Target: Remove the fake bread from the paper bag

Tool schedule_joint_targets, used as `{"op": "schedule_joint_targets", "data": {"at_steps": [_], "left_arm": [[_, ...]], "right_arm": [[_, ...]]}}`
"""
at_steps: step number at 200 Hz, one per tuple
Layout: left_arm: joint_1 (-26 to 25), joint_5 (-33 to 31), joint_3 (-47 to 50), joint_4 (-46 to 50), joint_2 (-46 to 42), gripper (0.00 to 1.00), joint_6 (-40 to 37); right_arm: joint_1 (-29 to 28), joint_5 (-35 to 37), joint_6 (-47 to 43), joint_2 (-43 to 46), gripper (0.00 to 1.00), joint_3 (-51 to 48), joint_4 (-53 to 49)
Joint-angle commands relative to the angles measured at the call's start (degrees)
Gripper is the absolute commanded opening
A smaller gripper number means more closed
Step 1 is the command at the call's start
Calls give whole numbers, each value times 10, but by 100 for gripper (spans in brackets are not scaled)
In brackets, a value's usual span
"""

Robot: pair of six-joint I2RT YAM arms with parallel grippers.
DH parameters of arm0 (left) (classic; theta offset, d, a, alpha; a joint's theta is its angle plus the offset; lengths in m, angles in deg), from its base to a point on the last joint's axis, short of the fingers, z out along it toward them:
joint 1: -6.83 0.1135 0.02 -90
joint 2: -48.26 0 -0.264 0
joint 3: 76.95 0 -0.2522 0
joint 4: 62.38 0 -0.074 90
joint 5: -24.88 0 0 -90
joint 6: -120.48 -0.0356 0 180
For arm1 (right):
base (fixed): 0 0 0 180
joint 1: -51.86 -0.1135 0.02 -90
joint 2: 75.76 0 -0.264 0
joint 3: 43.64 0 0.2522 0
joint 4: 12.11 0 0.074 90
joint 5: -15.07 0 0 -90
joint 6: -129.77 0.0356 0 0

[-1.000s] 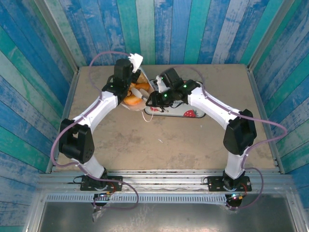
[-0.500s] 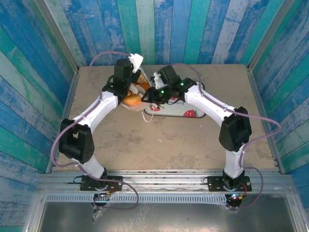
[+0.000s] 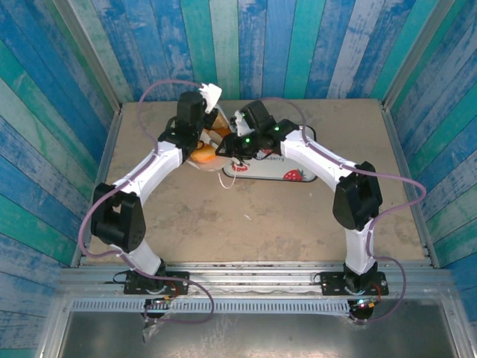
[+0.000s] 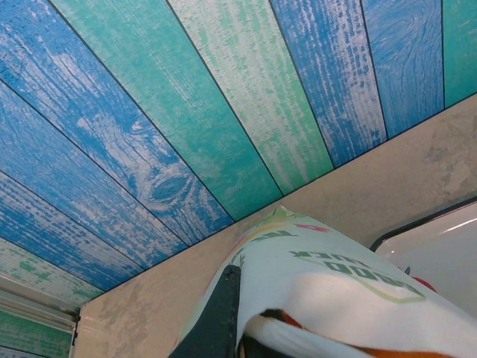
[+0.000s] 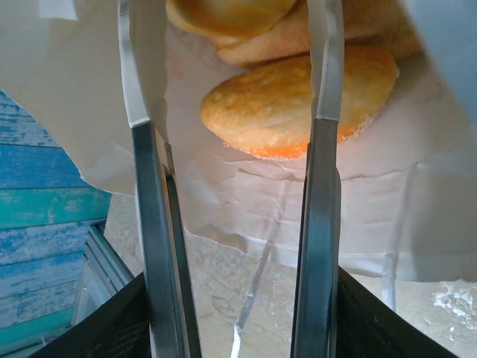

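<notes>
right wrist | right end effector spread inside paper bag | fake bread likely light, stiff, slick; pinch across its middle

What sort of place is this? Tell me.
Probably a robot test booth: painted blue-and-green plank walls box in a beige tabletop, two white robot arms are bolted at its near edge, and glossy orange toy bread sits in a white paper bag.

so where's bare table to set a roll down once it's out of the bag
Widest bare patch: the near table, from its front edge up to the bag and tray. Smaller bare corners sit far left and far right. Crowded: the bag's mouth, where the rolls and right pincer meet, beside the tray.
</notes>
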Motion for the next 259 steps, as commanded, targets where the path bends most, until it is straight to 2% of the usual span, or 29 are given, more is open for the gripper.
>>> {"op": "schedule_joint_targets", "data": {"at_steps": [1, 62, 125, 190, 259], "left_arm": [[-4, -5, 2, -41, 12, 0, -6], [-4, -7, 3, -41, 13, 0, -5], [-4, -19, -1, -38, 17, 0, 3], [-5, -47, -23, -12, 28, 0, 62], [-4, -60, -36, 3, 42, 0, 90]], "right_arm": [[1, -7, 4, -18, 54, 23, 10], [2, -6, 6, -41, 55, 44, 6], [2, -7, 0, -38, 33, 46, 2], [1, -4, -11, -4, 21, 24, -7], [-4, 10, -24, 66, 10, -51, -19]]}}
